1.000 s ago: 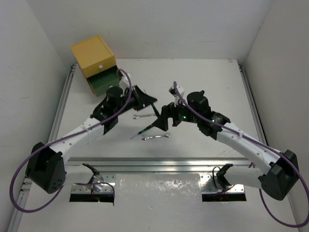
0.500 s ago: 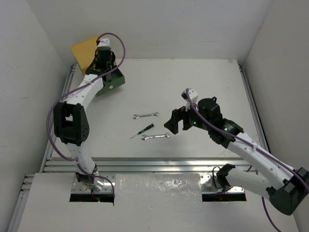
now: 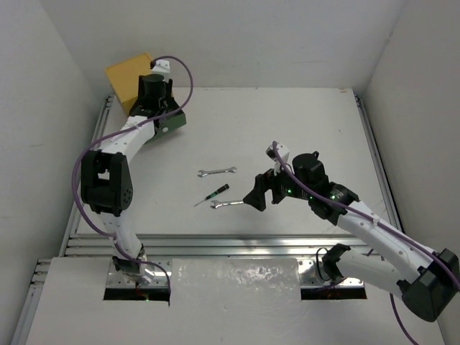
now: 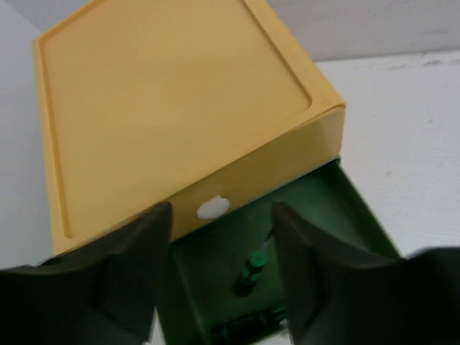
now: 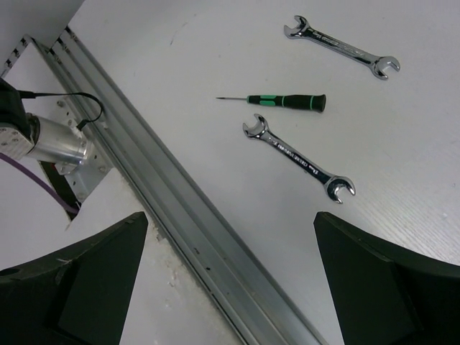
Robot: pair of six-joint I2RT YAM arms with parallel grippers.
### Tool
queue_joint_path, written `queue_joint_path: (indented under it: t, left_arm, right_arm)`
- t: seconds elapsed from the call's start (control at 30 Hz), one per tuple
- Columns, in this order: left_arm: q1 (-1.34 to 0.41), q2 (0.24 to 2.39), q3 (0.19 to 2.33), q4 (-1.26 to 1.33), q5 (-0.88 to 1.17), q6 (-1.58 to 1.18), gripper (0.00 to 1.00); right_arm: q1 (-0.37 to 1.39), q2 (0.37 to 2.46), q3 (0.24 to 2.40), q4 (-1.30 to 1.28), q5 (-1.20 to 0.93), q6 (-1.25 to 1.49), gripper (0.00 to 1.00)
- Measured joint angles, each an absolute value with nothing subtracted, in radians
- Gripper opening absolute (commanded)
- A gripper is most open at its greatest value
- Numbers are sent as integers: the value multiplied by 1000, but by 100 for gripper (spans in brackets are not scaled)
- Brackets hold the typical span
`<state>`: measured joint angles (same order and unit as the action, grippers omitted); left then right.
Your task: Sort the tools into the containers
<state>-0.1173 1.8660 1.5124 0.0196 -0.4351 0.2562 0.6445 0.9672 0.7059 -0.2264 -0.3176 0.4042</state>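
Observation:
The containers stand stacked at the back left, with a yellow box (image 3: 123,75) (image 4: 172,108) bearing a white knob (image 4: 213,208) on top. Under it a green drawer (image 3: 172,121) (image 4: 348,208) is pulled out. My left gripper (image 3: 164,113) (image 4: 219,287) hangs open right over that drawer. Between its fingers I see a green-handled screwdriver (image 4: 253,272) lying inside the drawer. Out on the table lie two silver wrenches (image 3: 217,171) (image 3: 231,204) (image 5: 340,46) (image 5: 298,157) and a black-and-green screwdriver (image 3: 212,195) (image 5: 284,100). My right gripper (image 3: 256,197) (image 5: 230,287) is wide open and empty, just right of the nearer wrench.
Aluminium rails (image 3: 215,241) (image 5: 180,215) run along the table's near edge, and another rail (image 3: 90,154) lines the left side. White walls close in the left, back and right. The left arm's base motor (image 5: 50,140) shows beyond the near rail.
My left arm swung from the table's middle back to the containers and its jaws have opened over the green drawer. The right gripper drifted slightly nearer and to the right.

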Motion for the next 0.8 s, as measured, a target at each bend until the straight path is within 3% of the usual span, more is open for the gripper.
queue_joint_path:
  t: [0.27, 0.3, 0.47, 0.57, 0.8]
  left_arm:
    - [-126, 1771, 1473, -19, -452, 234, 92]
    - [-130, 1740, 1486, -49, -450, 220, 99]
    - [-139, 1570, 1680, -248, -383, 60, 100]
    - [-143, 1405, 1726, -333, -369, -73, 100]
    - [-142, 884, 1258, -360, -303, -226, 100]
  right_arm:
    - [645, 1169, 739, -173, -356, 395, 99]
    - [647, 1224, 758, -162, -368, 388, 99]
    - [693, 1546, 979, -210, -333, 302, 99]
    - [717, 1685, 1120, -228, -291, 216, 94]
    - [793, 1917, 1357, -331, -139, -56, 72]
